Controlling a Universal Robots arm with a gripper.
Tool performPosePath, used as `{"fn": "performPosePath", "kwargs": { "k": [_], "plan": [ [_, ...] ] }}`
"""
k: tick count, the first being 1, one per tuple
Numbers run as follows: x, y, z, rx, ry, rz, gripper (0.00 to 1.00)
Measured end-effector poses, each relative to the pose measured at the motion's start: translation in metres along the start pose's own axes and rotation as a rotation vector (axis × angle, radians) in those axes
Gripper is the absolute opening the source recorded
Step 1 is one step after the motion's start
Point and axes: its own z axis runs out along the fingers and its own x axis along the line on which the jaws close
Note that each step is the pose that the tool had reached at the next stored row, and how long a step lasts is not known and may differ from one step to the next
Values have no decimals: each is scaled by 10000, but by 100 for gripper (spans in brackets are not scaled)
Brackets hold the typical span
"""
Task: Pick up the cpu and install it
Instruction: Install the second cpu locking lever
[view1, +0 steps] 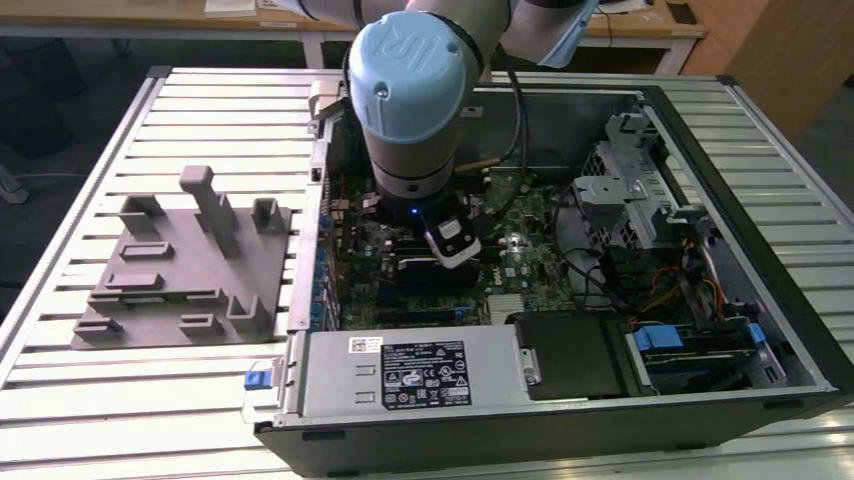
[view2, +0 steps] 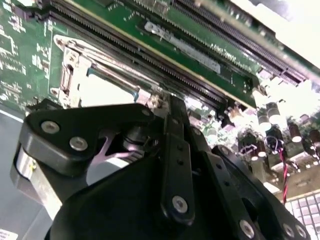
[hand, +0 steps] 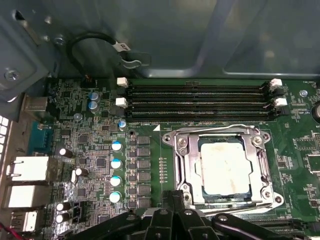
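**Chip in the socket, gripper just beside it**

While the gripper (hand: 175, 212) hangs low over the motherboard (hand: 95, 150), the risk as I judge it is a finger catching the socket frame (hand: 182, 165) and nudging the chip crooked. The cpu (hand: 223, 169) lies flat inside that metal frame, beneath the memory slots (hand: 200, 100), its pale top uncovered. The gripper sits just beside the frame's edge, holding nothing that shows; its fingers are together.

A ribbed pale metal bench (view1: 80, 180) fills the foreground; behind it stands a light wooden desk (view1: 174, 22) with white legs.
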Motion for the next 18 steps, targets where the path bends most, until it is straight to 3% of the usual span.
{"fn": "performPosePath", "kwargs": {
  "k": [7,15,18],
  "plan": [
    [-3,19,-55,1,1,0,11],
    [-20,113,-319,31,0,-2,11],
    [-26,141,-390,189,-7,-14,11]
  ]
}}
